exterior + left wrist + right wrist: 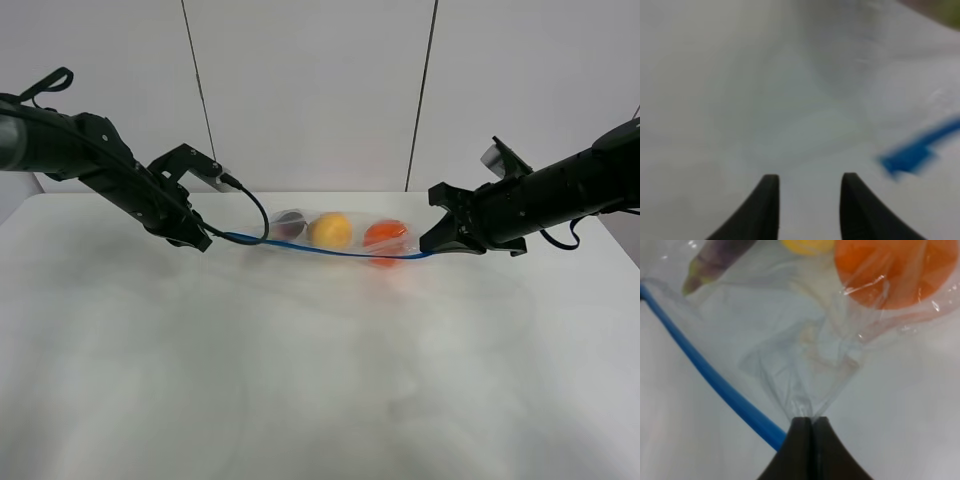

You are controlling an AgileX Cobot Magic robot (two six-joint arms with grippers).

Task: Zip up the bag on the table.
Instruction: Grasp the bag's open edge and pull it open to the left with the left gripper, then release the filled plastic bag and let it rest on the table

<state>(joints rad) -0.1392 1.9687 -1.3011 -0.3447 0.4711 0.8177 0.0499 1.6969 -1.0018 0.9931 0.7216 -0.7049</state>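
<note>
The clear bag (pixel 345 238) lies at the back middle of the white table (pixel 300 380). It holds a purple eggplant (pixel 290 224), a yellow pear (pixel 331 230) and an orange (pixel 385 234). Its blue zipper strip (pixel 320 249) runs along the near edge. My right gripper (pixel 432 246) is shut on the bag's clear plastic corner (pixel 805 390), with the blue strip (pixel 715 375) passing beside it and the orange (pixel 895 270) just beyond. My left gripper (pixel 203 240) is at the strip's left end. In the left wrist view it (pixel 810 177) is open and empty, with the blue strip end (pixel 910 156) off to one side.
A black cable (pixel 255 205) loops from the left arm over the bag's left end. White wall panels stand behind the table's far edge (pixel 320 192). Bare white tabletop stretches in front of the bag.
</note>
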